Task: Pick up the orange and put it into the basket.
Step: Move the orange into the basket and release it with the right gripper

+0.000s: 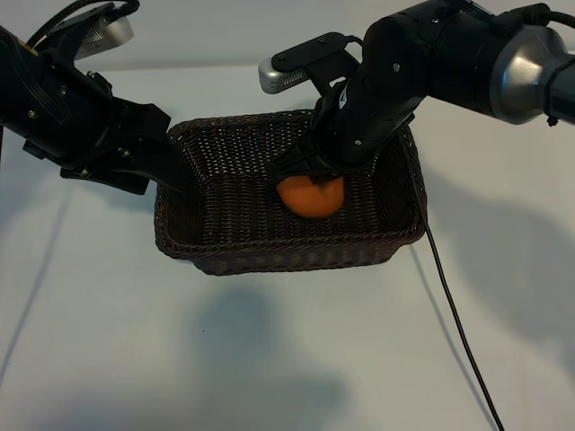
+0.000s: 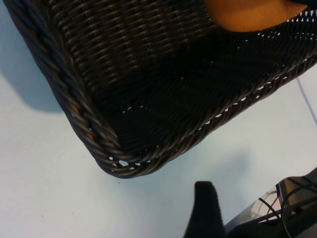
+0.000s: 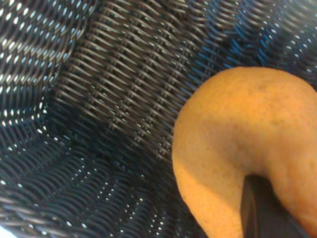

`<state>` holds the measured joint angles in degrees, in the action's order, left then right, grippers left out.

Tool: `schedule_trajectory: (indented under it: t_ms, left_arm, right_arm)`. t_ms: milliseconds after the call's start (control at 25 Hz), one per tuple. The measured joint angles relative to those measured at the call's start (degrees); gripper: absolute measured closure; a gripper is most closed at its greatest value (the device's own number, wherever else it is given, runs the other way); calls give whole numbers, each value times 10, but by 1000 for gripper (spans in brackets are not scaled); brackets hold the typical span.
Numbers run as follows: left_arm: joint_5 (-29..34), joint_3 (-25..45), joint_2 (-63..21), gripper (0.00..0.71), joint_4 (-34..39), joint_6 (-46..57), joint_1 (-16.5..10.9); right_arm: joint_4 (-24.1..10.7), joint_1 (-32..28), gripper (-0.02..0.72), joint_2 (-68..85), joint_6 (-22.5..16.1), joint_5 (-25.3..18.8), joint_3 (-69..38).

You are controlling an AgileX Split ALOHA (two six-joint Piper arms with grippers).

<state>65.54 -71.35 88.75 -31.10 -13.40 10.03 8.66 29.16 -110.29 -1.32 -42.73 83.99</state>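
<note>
The orange [image 1: 310, 197] hangs low inside the dark brown wicker basket [image 1: 269, 260], right of its middle. My right gripper [image 1: 310, 176] reaches down from above and is shut on the orange's top. In the right wrist view one dark finger [image 3: 260, 208] presses on the orange [image 3: 247, 139] above the woven floor [image 3: 99, 99]. My left gripper [image 1: 168, 172] is open and holds nothing, at the basket's left rim. The left wrist view shows one of its fingers [image 2: 205, 208] over the white table, a basket corner [image 2: 74, 99] and part of the orange [image 2: 247, 12].
The basket stands on a white table [image 1: 287, 359]. A thin black cable [image 1: 458, 332] runs across the table from the basket's right side toward the front right. Both arms crowd the space above the basket.
</note>
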Motion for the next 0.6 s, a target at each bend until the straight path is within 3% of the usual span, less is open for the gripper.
schedule_trajectory:
  t_ms: [600]
  left_arm:
    - [0, 0, 0, 143, 0, 1, 0]
  right_arm:
    - [-22, 0, 629, 0, 7, 33, -25]
